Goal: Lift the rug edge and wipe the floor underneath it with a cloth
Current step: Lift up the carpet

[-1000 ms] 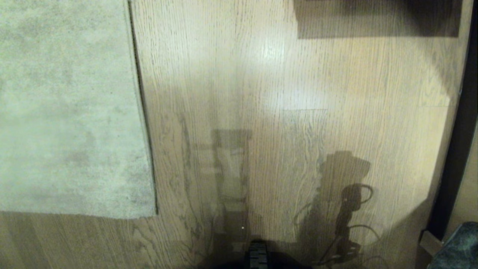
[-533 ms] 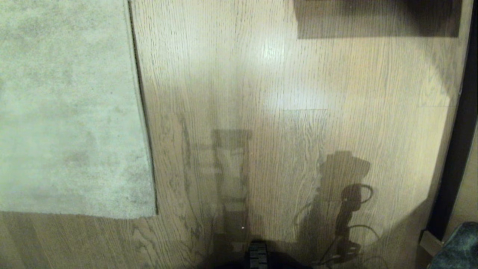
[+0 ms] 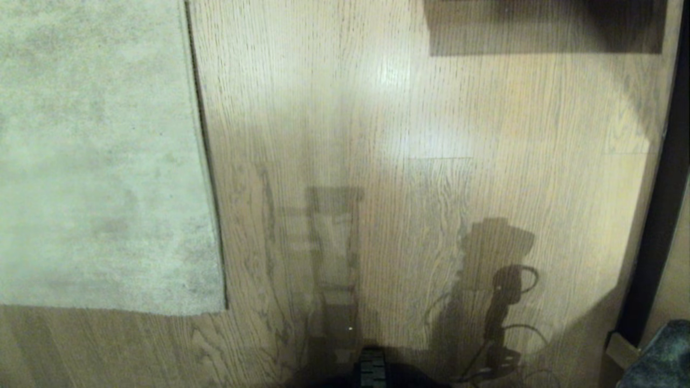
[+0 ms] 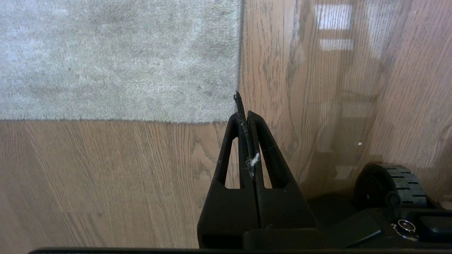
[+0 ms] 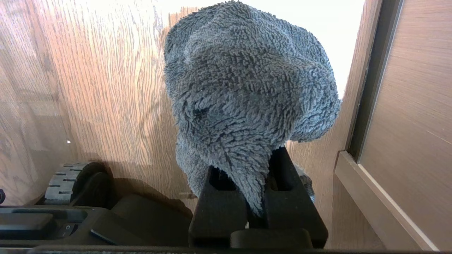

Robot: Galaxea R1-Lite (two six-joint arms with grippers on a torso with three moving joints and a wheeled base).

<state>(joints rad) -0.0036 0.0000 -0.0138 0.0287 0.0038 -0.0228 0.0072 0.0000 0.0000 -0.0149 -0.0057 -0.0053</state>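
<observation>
- Head view: rug edge [image 3: 207,178] running straight down the left part of the scene to a corner near the bottom, flat on the floor [image 3: 409,140].
- Pale mottled pile to the left of that border, bare wood planks to the right and below the corner.
- Shadows of the robot's arms and cables across the planks near the bottom; dark furniture base [image 3: 544,27] at the top right; dark vertical strip [image 3: 660,215] down the right side.
- Neither gripper visible from the head; corner of the cloth [image 3: 660,355] just showing at the lower right.
- Left wrist view: left gripper [image 4: 243,113] above the floor, fingers [image 4: 263,148] pressed together, nothing between them but a fleck of white lint.
- Fingertips seen close to the rug corner [image 4: 231,114]; contact with it impossible to judge.
- Robot base wheel [image 4: 390,185] beside the gripper.
- Right wrist view: right gripper [image 5: 256,197] pinching the cloth [image 5: 243,84], dark grey and fluffy, bunched up and bulging beyond the fingers [image 5: 286,183].
- Cloth held above the floor [image 5: 106,88], clear of the rug, near a wooden cabinet panel [image 5: 413,106].
- Another base wheel [image 5: 65,180] low beside that gripper.
</observation>
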